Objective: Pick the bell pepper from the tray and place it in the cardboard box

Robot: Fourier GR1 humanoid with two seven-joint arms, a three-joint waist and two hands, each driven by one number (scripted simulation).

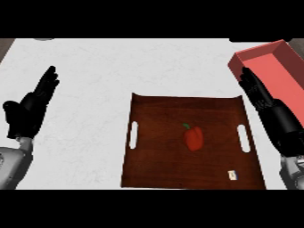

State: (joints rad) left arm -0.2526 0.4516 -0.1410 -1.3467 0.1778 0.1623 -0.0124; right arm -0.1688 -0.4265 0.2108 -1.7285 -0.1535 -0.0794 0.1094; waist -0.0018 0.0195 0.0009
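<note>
A red bell pepper (194, 138) with a green stem lies near the middle of a dark brown wooden tray (161, 164). At the upper right stands a red open box (292, 75), tilted along the counter's edge. My right hand (273, 113) is open, fingers straight, between the tray's right edge and the box, with its fingertips near the box's near corner. On the left of the counter my left hand (29, 111) rests open, fingers up, well apart from the tray. Neither hand touches the pepper.
The white counter (115, 67) stretches behind and left of the tray. The tray has a slot handle on each side and a small white tag (232, 174) near its front right corner. Wood floor shows at the upper left corner.
</note>
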